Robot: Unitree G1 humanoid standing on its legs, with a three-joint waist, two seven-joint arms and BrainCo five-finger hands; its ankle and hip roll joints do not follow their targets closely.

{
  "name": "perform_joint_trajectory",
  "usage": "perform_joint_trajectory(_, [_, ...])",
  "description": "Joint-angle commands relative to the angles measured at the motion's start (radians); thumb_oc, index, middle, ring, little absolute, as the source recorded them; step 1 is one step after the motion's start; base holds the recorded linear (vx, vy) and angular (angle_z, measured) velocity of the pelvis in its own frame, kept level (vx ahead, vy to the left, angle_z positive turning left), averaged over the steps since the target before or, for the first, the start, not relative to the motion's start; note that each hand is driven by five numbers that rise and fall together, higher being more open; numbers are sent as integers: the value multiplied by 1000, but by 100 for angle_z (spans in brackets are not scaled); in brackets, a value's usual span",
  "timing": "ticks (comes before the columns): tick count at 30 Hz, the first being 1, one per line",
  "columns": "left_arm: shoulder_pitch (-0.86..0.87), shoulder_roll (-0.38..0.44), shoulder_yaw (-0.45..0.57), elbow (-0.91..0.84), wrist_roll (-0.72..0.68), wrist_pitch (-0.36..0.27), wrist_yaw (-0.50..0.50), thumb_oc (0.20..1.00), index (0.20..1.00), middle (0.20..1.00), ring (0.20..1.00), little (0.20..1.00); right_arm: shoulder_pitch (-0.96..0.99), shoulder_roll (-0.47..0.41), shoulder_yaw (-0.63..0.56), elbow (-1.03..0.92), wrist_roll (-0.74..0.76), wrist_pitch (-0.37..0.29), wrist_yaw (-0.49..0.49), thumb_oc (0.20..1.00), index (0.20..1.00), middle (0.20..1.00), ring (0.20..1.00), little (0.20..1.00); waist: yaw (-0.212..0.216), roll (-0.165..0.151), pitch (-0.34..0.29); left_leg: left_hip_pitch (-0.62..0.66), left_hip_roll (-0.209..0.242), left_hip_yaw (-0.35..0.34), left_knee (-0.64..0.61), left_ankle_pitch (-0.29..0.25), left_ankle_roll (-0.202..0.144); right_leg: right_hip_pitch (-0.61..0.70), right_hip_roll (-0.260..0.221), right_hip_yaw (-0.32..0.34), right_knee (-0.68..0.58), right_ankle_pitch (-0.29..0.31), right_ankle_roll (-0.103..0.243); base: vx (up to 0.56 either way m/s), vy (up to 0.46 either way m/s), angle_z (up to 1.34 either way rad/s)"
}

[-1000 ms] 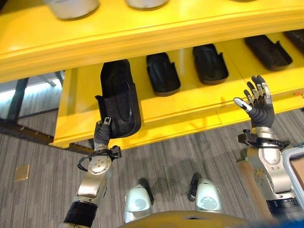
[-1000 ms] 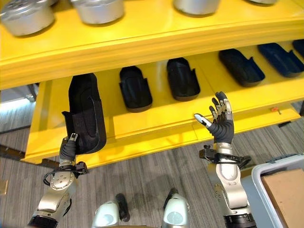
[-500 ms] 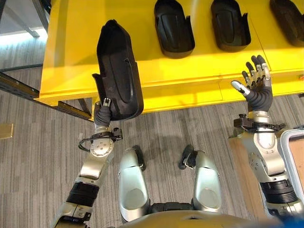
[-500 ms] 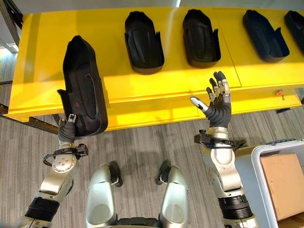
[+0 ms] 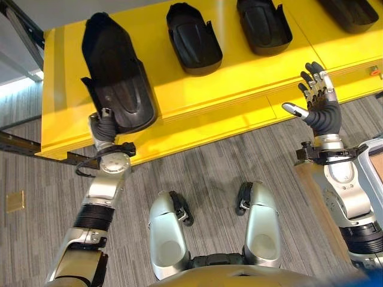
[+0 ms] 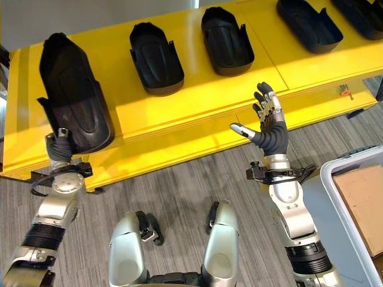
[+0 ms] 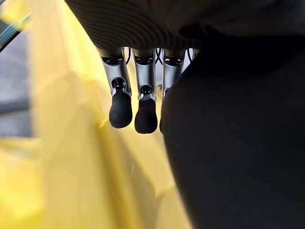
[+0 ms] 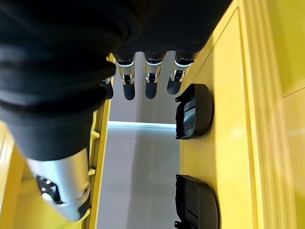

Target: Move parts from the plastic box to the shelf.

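The left hand [image 5: 105, 127] carries the black part [image 5: 116, 84], a long moulded shell, over the left end of the yellow shelf [image 5: 197, 98]. In the eye views the hand sits under the part's near end, at about 6 o'clock from the shell's middle, and the part's long axis runs from there toward 11 or 12 o'clock, away from the robot and roughly square to the shelf's front edge. In the left wrist view some fingers [image 7: 121, 109] hang curled beside the dark shell, which hides the rest of the hand, so the hand appears closed on the part, though the exact grip cannot be made out. Whether the part already rests on the shelf or is just above it cannot be told. To its right, at about 2 o'clock, lies a row of like parts [image 5: 193, 39], their long axes pointing the same way and spaced apart; the carried part lines up with them as the next slot at the left end. The right hand [image 6: 270, 128] is raised well apart at 3 o'clock, fingers spread and holding nothing. The plastic box [image 6: 347, 197] stands on the floor at the robot's right.
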Motion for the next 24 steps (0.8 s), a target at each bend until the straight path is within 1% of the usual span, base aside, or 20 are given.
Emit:
perform_joint_trajectory(1, [-14, 56, 36, -1, 48, -13, 49, 200, 200, 200, 200, 200, 28, -5, -61, -60, 29, 7, 35, 1000, 1000, 1000, 1000, 1000, 12, -7, -110, -4, 23, -17, -151, 166, -28, 34, -31, 12, -10, 28, 51, 236, 186, -19])
perform_joint_trajectory(2, [-6, 84, 47, 43, 63, 10, 27, 200, 200, 200, 200, 200, 41, -25, -70, -61, 42, 28, 57, 1000, 1000, 1000, 1000, 1000, 2, -2, -119, 10, 22, -5, -155, 168, -29, 44, -32, 17, -10, 25, 45, 186, 144, -19])
perform_joint_trajectory(3, [-3, 95, 49, 57, 68, 24, 21, 200, 200, 200, 200, 200, 46, -31, -75, -62, 47, 38, 67, 1000, 1000, 1000, 1000, 1000, -2, -1, -123, 16, 20, 0, -157, 170, -29, 48, -32, 19, -12, 25, 43, 187, 149, -20])
perform_joint_trajectory(6, [3, 116, 50, 92, 98, 43, 7, 200, 200, 200, 200, 200, 52, -45, -83, -63, 52, 59, 88, 1000, 1000, 1000, 1000, 1000, -12, 4, -129, 24, 17, 8, -158, 172, -28, 53, -30, 26, -15, 26, 40, 93, 86, -7])
perform_joint_trajectory(9, [-3, 162, 45, 128, 142, 76, -14, 200, 200, 200, 200, 200, 60, -64, -91, -64, 61, 83, 111, 1000, 1000, 1000, 1000, 1000, -25, 8, -135, 32, 15, 20, -161, 176, -25, 58, -26, 35, -22, 29, 36, 97, 102, -2])
perform_joint_trajectory(10, [-6, 173, 42, 136, 114, 89, -26, 200, 200, 200, 200, 200, 63, -71, -95, -63, 65, 87, 119, 1000, 1000, 1000, 1000, 1000, -28, 10, -137, 34, 14, 24, -162, 176, -24, 60, -26, 37, -25, 29, 35, 71, 96, -11])
perform_joint_trajectory(12, [-13, 171, 44, 154, 49, 102, -44, 200, 200, 200, 200, 200, 67, -81, -104, -66, 68, 95, 128, 1000, 1000, 1000, 1000, 1000, -35, 12, -137, 34, 10, 28, -161, 176, -22, 61, -24, 42, -28, 31, 34, 49, 97, -12])
perform_joint_trajectory(13, [-19, 163, 46, 175, 39, 104, -53, 200, 200, 200, 200, 200, 66, -82, -107, -62, 66, 100, 134, 1000, 1000, 1000, 1000, 1000, -39, 13, -136, 33, 7, 31, -160, 175, -20, 59, -23, 45, -28, 31, 33, 29, 93, -5])
perform_joint_trajectory(20, [-99, 167, 20, 260, 36, 149, -73, 200, 200, 200, 200, 200, 41, -90, -117, -53, 71, 101, 146, 1000, 1000, 1000, 1000, 1000, -57, 6, -115, -6, 12, 37, -123, 161, -13, 25, -11, 58, -11, 32, 31, -14, 37, -4])
perform_joint_trajectory(24, [-165, 176, 1, 325, 43, 129, -81, 200, 200, 200, 200, 200, 1, -97, -117, -39, 65, 91, 141, 1000, 1000, 1000, 1000, 1000, -65, -1, -87, -40, 18, 41, -105, 153, -14, -13, 4, 67, -1, 31, 31, -92, 57, -10])
